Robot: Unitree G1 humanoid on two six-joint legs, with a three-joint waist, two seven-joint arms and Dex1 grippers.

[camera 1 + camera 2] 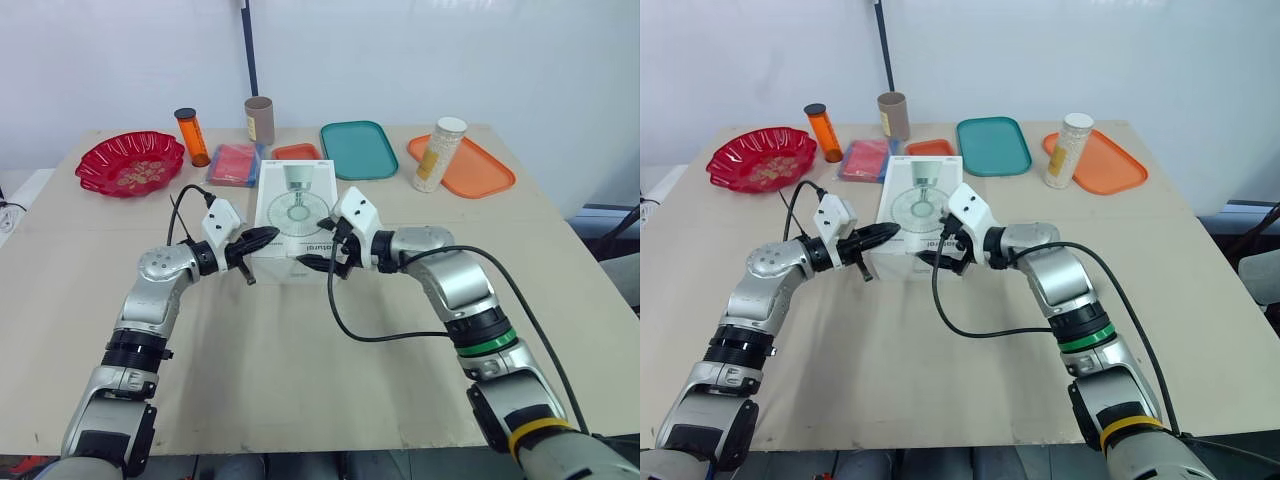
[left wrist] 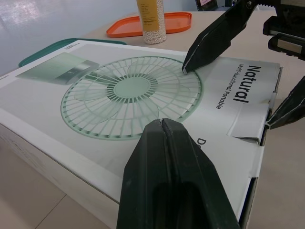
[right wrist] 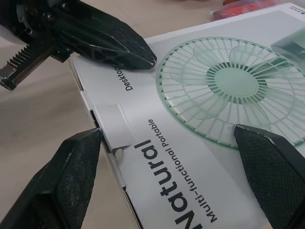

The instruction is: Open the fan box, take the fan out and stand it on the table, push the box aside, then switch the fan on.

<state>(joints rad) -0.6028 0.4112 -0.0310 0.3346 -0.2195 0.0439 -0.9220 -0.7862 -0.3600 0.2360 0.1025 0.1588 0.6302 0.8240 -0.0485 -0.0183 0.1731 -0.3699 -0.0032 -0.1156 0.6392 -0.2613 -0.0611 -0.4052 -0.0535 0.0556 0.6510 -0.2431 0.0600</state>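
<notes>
Right jaws apart astride fan box (image 1: 290, 196)

Head stereo pair: high, looking forward and down over the whole desk (image 1: 300, 380).
Left wrist camera: close behind the left gripper (image 1: 268, 236), facing the right gripper (image 1: 314, 243).
Right wrist camera: close, facing the opposite way.
Shared by all views: the fan box (image 1: 295, 215) top between both.

On the robot's side of the fan box (image 1: 293, 200) the table (image 1: 280, 390) lies bare, and out to either side too, save a black cable (image 1: 375, 340) looping there. Behind the box a pink packet (image 1: 236, 163), a small orange tray (image 1: 296, 152) and a teal tray (image 1: 358, 149) crowd close. At its near end the left gripper (image 1: 268, 237), pinched closed, and the right gripper (image 1: 317, 245), spread wide, block the way.
</notes>
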